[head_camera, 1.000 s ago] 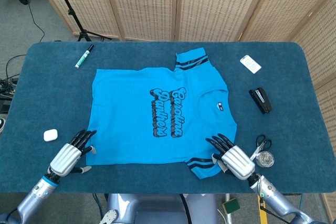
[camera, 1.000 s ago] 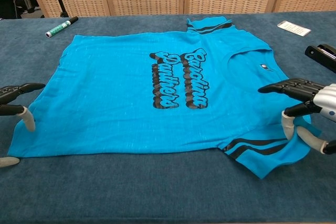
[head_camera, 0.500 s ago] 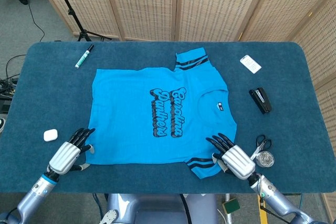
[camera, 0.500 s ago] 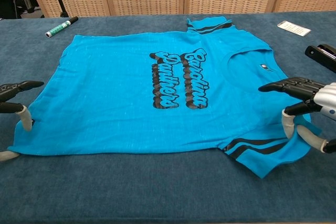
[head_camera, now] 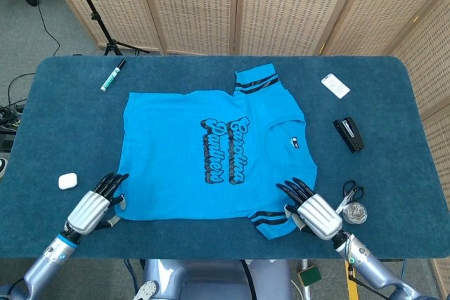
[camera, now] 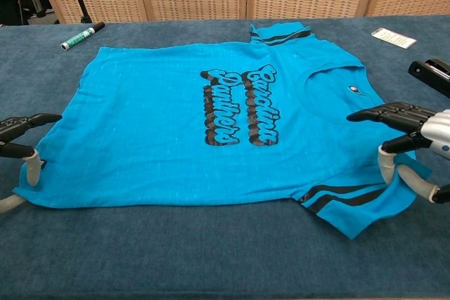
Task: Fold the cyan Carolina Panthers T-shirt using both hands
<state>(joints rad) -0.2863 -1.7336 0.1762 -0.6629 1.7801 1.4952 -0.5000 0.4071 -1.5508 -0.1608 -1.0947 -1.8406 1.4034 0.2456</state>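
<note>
The cyan Carolina Panthers T-shirt [head_camera: 211, 152] lies flat and face up on the blue table, collar toward the right, one striped sleeve at the far edge and one at the near edge. My left hand [head_camera: 90, 210] hovers at the shirt's near-left hem corner, fingers spread above the cloth and thumb at the corner's edge [camera: 31, 170]. My right hand [head_camera: 313, 212] is at the near striped sleeve [camera: 358, 205]. Its fingers [camera: 383, 112] reach over the shoulder and its thumb touches the sleeve's edge. Only my right hand visibly holds the cloth.
A green marker [head_camera: 112, 75] lies at the far left and a white earbud case [head_camera: 67, 180] left of my left hand. On the right are a white card [head_camera: 335, 86], a black stapler [head_camera: 349, 134], scissors [head_camera: 349, 193] and a small clear jar [head_camera: 357, 213].
My left hand has shifted slightly toward the shirt, and the near-left hem corner has been nudged inward by the thumb. The right hand has barely moved.
</note>
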